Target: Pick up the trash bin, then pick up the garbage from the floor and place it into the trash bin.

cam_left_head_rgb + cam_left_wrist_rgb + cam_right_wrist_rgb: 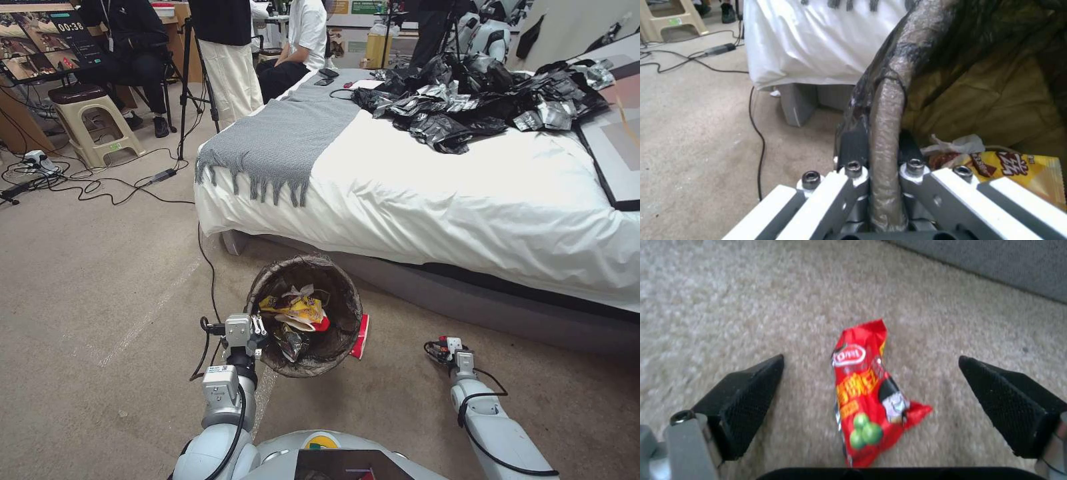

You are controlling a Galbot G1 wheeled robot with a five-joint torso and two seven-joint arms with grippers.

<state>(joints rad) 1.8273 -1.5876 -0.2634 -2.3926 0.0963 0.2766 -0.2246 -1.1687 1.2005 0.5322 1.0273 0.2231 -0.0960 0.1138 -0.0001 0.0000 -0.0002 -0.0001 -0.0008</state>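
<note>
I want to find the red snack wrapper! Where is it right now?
The red wrapper lies on the carpet, between the open fingers of the right tool in the right wrist view, not touching them.

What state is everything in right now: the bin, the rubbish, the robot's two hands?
Trash bin: lined with a dark bag, partly filled with litter.
Left end effector: shut on the trash bin's rim.
Right end effector: open, low over the carpet.
Red wrapper: crumpled on the carpet, between the open fingers, not gripped.
Yellow snack packet: inside the bin.
</note>
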